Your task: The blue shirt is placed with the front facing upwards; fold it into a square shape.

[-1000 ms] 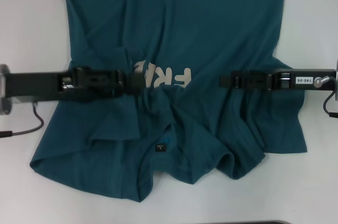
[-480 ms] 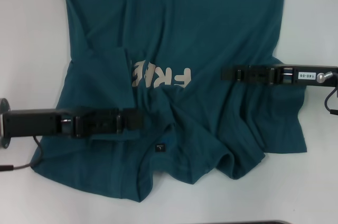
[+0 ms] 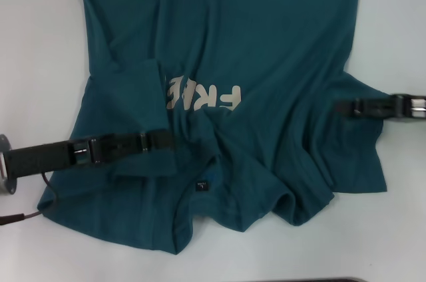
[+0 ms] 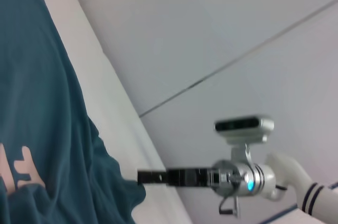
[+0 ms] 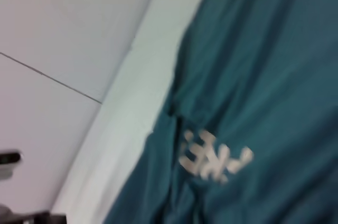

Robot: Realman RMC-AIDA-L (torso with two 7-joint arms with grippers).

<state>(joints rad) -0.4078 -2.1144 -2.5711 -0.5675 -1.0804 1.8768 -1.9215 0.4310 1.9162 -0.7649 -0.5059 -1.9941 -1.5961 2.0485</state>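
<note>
head view: the blue shirt (image 3: 226,62) lies front up on the white table (image 3: 40,42), collar toward the robot, hem at the far edge, with the pale letters (image 3: 203,97) at mid-chest and the small dark neck label (image 3: 202,187) just below them. the fabric is bunched in ridges around the collar, and the sleeve on the robot's left is folded over onto the body. the left gripper (image 3: 160,141) reaches in over that folded sleeve, tip near the collar; the right gripper (image 3: 341,107) sits over the shirt's right edge. whether either claw is apart or together cannot be told. left wrist view: shirt fabric with part of the lettering, the table edge, and the right arm (image 4: 232,174) farther off. right wrist view: the shirt and its lettering beside bare table.
</note>
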